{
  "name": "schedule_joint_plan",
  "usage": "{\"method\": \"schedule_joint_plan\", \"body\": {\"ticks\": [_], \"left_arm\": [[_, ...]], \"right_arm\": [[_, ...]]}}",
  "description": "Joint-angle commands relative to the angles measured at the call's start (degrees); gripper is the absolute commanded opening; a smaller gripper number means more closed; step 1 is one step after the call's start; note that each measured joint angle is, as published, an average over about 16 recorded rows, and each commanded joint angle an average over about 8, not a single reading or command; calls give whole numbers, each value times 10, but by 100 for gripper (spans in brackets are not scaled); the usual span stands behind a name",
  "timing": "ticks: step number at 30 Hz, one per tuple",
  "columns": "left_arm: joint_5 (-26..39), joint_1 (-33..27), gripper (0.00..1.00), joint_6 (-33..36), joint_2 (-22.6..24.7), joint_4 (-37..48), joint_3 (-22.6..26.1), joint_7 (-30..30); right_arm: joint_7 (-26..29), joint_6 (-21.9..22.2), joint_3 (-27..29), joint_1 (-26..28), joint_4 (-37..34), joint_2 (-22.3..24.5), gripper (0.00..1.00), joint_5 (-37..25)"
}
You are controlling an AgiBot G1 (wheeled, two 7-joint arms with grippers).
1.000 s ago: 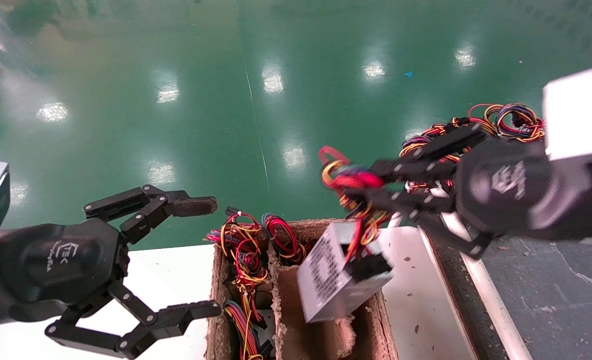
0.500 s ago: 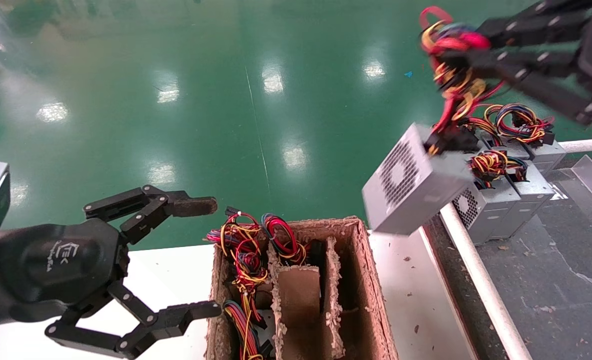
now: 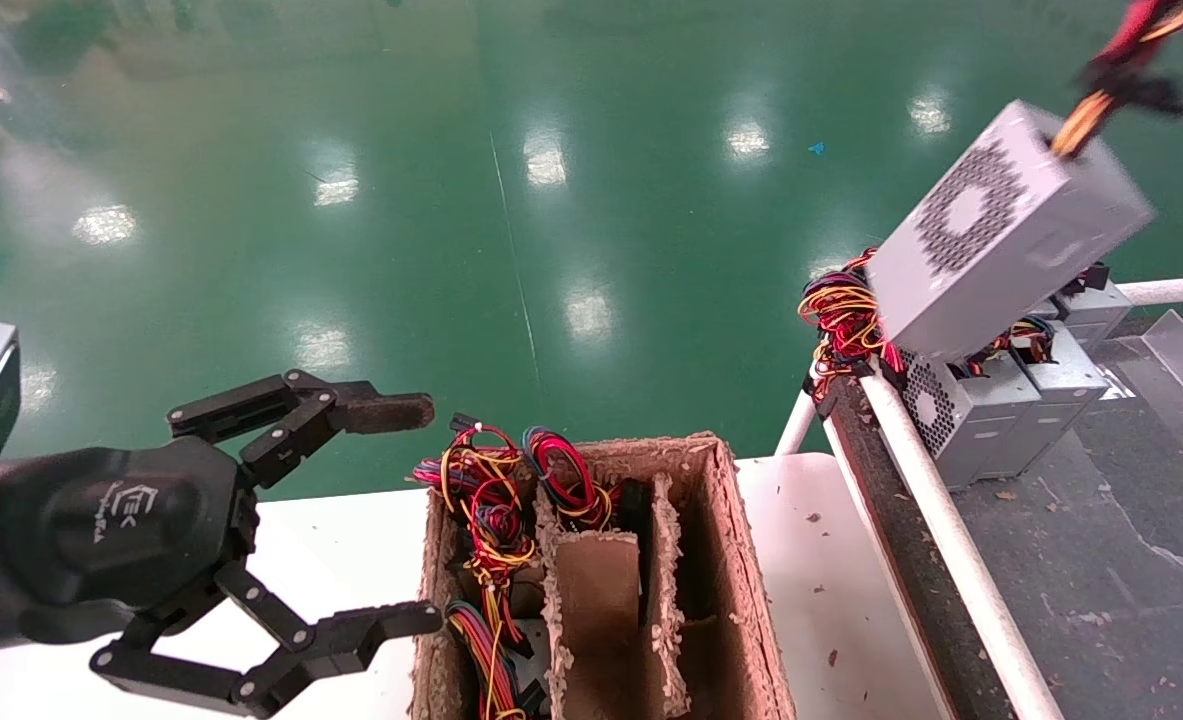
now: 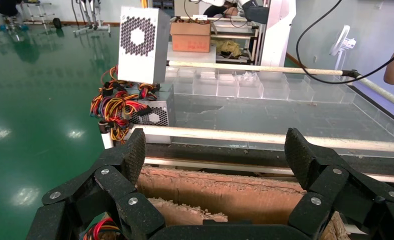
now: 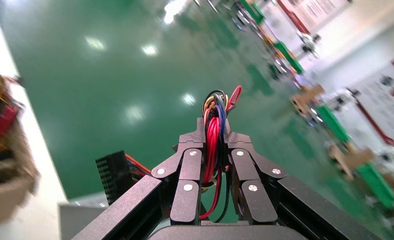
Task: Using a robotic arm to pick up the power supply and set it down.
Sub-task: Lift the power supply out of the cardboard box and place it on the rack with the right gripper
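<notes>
The power supply (image 3: 1001, 230), a grey box with a perforated vent face, hangs tilted in the air at the upper right of the head view, above a row of similar grey units (image 3: 991, 410). It dangles by its wire bundle (image 3: 1121, 60), which runs up out of that view. In the right wrist view my right gripper (image 5: 215, 127) is shut on the red, black and blue wires (image 5: 213, 145). The left wrist view shows the hanging supply (image 4: 139, 45) farther off. My left gripper (image 3: 401, 515) stands open over the white table, left of the cardboard box.
The brown cardboard divider box (image 3: 741, 560) sits on the white table (image 3: 331, 540), with wire bundles (image 3: 491, 510) in its left compartments. A white rail (image 3: 941, 530) edges the dark bench to the right. Green floor lies beyond.
The power supply came up out of the cardboard box and swung up and to the right, over the row of units. My right gripper has left the head view. The left arm has not moved.
</notes>
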Motion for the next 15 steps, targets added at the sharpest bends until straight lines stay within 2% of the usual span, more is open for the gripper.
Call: {"method": "schedule_joint_plan", "body": {"ticks": [1, 7, 15], "left_arm": [[0, 0, 100, 0, 0, 0, 0, 0], [0, 0, 100, 0, 0, 0, 0, 0], [0, 0, 100, 0, 0, 0, 0, 0]], "right_arm": [[-11, -7, -3, 22, -18, 5, 0, -18], [-16, -24, -24, 63, -40, 42, 0, -60], [-15, -29, -58, 80, -56, 113, 0, -74]]}}
